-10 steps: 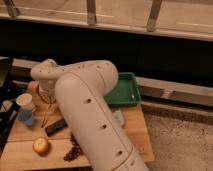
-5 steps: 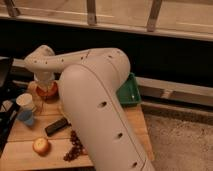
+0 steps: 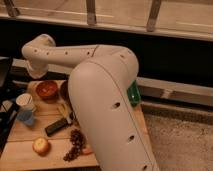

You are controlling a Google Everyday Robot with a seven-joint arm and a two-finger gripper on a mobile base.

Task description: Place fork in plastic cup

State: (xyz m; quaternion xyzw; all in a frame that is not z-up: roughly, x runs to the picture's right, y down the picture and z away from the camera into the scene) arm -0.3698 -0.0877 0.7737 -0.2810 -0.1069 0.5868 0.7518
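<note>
The whitish plastic cup (image 3: 24,101) stands upright near the left edge of the wooden table (image 3: 22,136). A smaller blue cup (image 3: 26,118) stands just in front of it. I cannot make out the fork; it is hidden or out of view. My big white arm (image 3: 100,90) rises from the lower right and bends at an elbow (image 3: 37,50) above the table's back right. My gripper seems to be the white end of the arm at the upper left, just above the red bowl.
A red bowl (image 3: 46,90) sits behind the cups. A black block (image 3: 56,126) and a yellow item (image 3: 63,111) lie mid-table. A round fruit (image 3: 40,145) and dark grapes (image 3: 75,142) lie at the front. A green tray (image 3: 132,94) peeks out behind the arm.
The arm has swung: its elbow rose and moved to the right, and its upper part now covers more of the table and most of the green tray. The cups have not moved.
</note>
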